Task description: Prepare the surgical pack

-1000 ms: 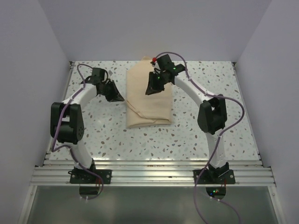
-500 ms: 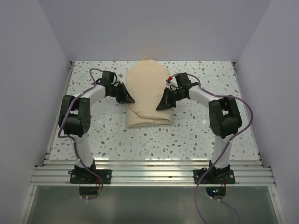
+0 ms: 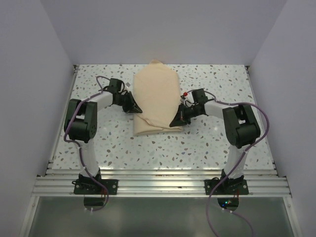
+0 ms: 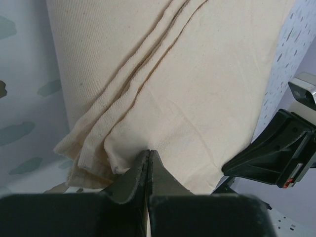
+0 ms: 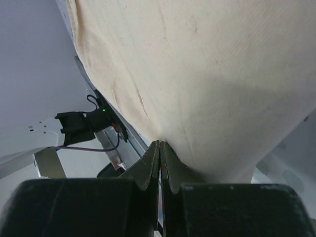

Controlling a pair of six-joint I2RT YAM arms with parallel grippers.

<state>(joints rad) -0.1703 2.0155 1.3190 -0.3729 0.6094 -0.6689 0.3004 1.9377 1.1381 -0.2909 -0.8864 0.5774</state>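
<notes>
two closed grippers point(image 3: 138, 110) point(image 3: 173, 124) at surgical pack's point(image 3: 157, 96) side edges.

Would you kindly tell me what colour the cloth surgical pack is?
The surgical pack is plain tan-beige, seen best in the left wrist view.

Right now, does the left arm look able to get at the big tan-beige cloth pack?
Probably yes. The left end effector sits right at the left edge of the tan-beige cloth pack, fingers shut, and nothing lies between them.
</notes>
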